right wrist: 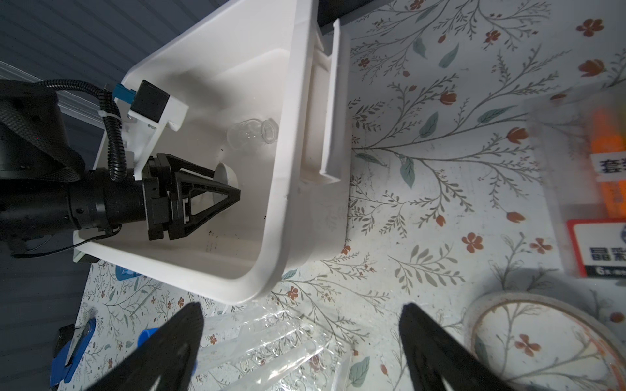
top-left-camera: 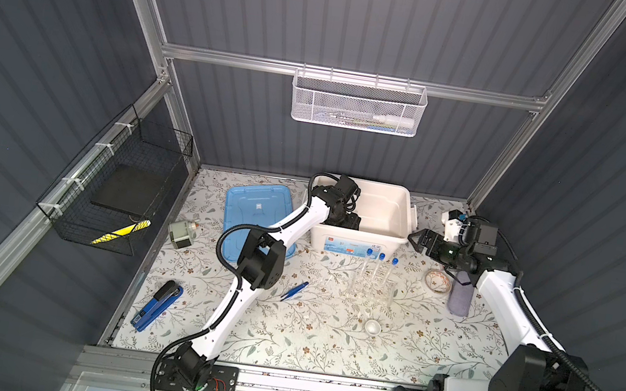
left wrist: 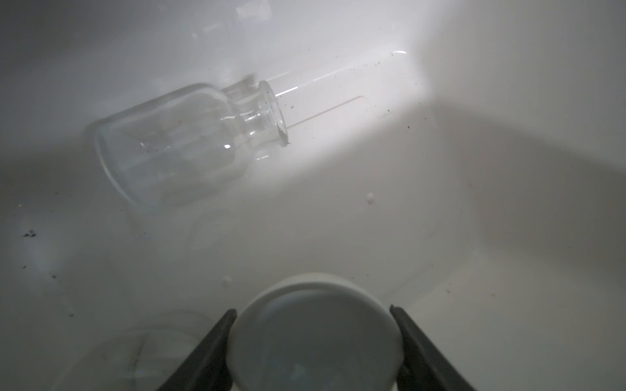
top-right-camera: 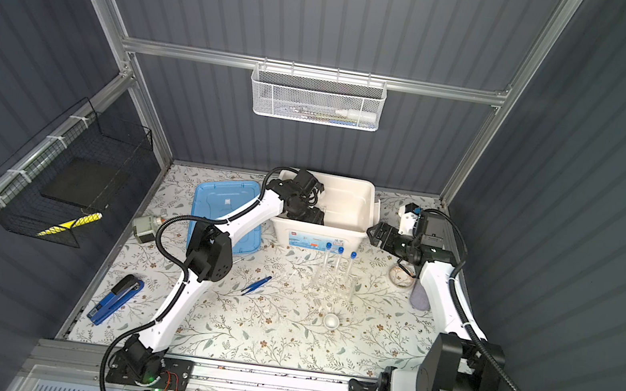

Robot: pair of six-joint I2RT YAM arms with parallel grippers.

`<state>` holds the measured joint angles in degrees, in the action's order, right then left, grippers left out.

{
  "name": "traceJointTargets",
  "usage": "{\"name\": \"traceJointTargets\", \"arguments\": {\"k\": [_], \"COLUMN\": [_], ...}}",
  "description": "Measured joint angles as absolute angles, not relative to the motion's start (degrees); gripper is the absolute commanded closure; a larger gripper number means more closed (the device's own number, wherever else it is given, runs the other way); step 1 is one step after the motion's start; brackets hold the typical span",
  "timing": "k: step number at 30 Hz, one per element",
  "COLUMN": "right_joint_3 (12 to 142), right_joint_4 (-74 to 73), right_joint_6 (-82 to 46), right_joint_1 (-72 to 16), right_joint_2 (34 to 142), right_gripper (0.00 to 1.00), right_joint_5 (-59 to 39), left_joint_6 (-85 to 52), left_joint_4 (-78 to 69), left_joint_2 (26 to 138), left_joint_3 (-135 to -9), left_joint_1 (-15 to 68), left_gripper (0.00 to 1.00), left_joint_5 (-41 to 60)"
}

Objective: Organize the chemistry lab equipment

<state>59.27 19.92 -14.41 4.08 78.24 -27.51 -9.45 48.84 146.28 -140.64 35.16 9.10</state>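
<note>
My left gripper [left wrist: 312, 308] reaches down into the white bin [top-left-camera: 359, 237] and is shut on a small white dish [left wrist: 315, 338], with a finger pressed against each side. The right wrist view shows that dish [right wrist: 225, 174] held low over the bin floor. A clear glass flask [left wrist: 176, 145] lies on its side in the bin. On the table stand three blue-capped test tubes [top-left-camera: 377, 273] in a clear rack [top-left-camera: 370, 293]. In front of them is another white dish [top-left-camera: 372, 327], and to their left are blue tweezers [top-left-camera: 295, 290]. My right gripper [top-left-camera: 418, 241] hangs open, right of the bin, holding nothing.
A blue lid [top-left-camera: 254, 213] lies left of the bin under my left arm. A grey motor [top-left-camera: 181, 232] and a blue-and-black stapler [top-left-camera: 157, 305] sit at the left. A roll of tape [top-left-camera: 437, 281] and grey cloth [top-left-camera: 460, 298] lie under my right arm.
</note>
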Motion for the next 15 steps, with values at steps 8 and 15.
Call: {"name": "traceJointTargets", "arguments": {"k": [8, 15], "right_joint_3": [59.27, 59.27], "right_joint_4": [19.94, 20.56], "right_joint_6": [-14.37, -14.17], "right_joint_1": [4.08, 4.08], "right_joint_2": [78.32, 77.76], "right_gripper": [0.06, 0.03], "right_joint_5": [-27.49, -26.94], "left_joint_6": [-9.37, -9.37], "left_joint_4": [49.36, 49.15], "left_joint_2": [146.82, 146.82], "left_joint_3": [-140.75, -140.73], "left_joint_1": [35.24, 35.33], "left_gripper": [0.29, 0.2], "left_joint_5": [9.76, 10.22]}}
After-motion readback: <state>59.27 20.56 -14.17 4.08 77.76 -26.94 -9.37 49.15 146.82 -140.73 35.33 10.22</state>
